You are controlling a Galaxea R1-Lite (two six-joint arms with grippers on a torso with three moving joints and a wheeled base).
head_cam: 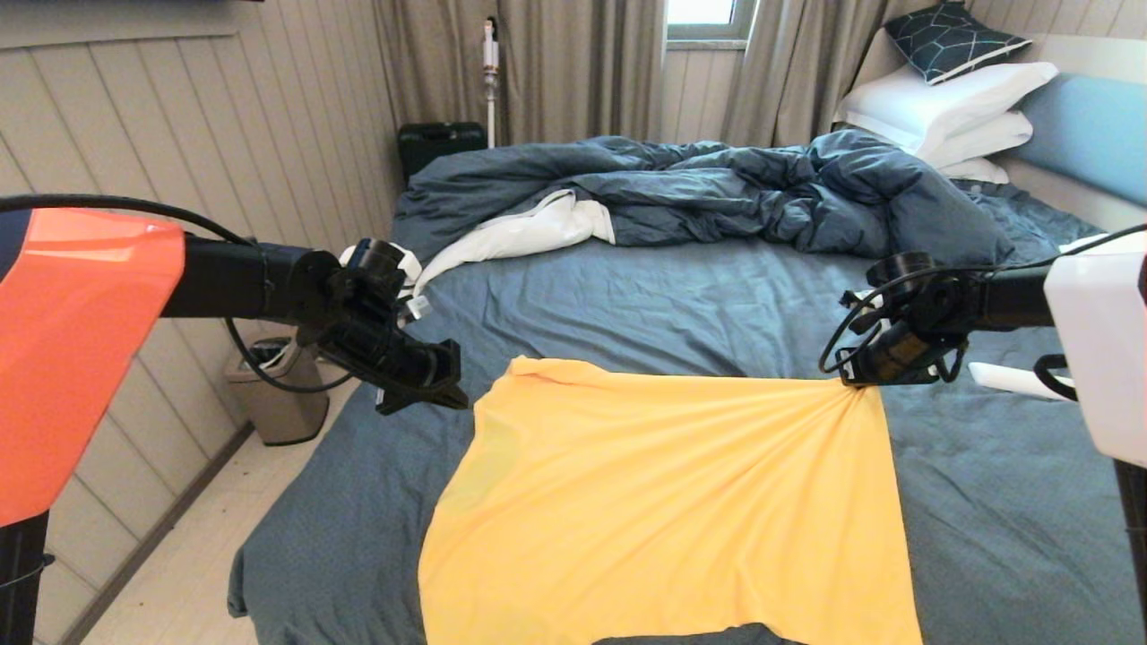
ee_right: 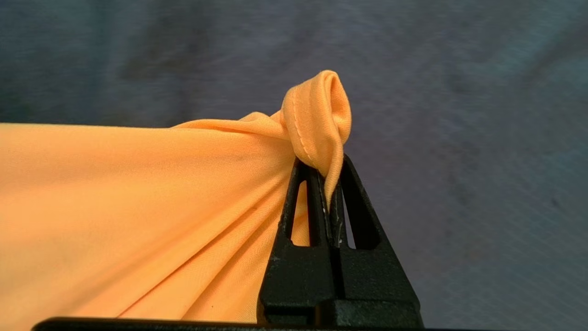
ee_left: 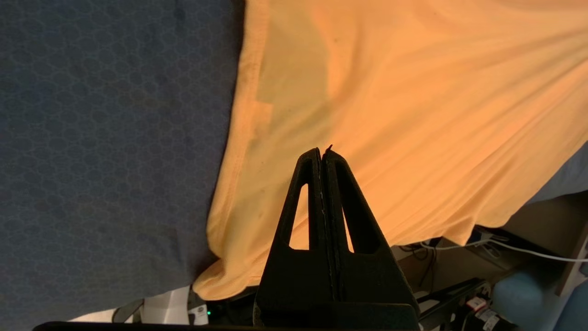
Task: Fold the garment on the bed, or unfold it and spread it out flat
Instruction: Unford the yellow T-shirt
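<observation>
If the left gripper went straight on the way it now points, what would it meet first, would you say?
Most likely the garment: the left gripper, shut and empty, points down at the yellow fabric lying on the bed; how far above it hovers is unclear.

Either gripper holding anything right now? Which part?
Right gripper is shut on a bunched hem corner of the T-shirt. Left gripper is shut and holds nothing, above the shirt's other side.

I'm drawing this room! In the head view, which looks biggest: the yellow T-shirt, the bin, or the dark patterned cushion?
1. Bright yellow thin-fabric T-shirt, by far.
2. Grey metal bin on the floor and dark patterned square cushion look alike; the cushion is farther away, so I won't rank them.
</observation>
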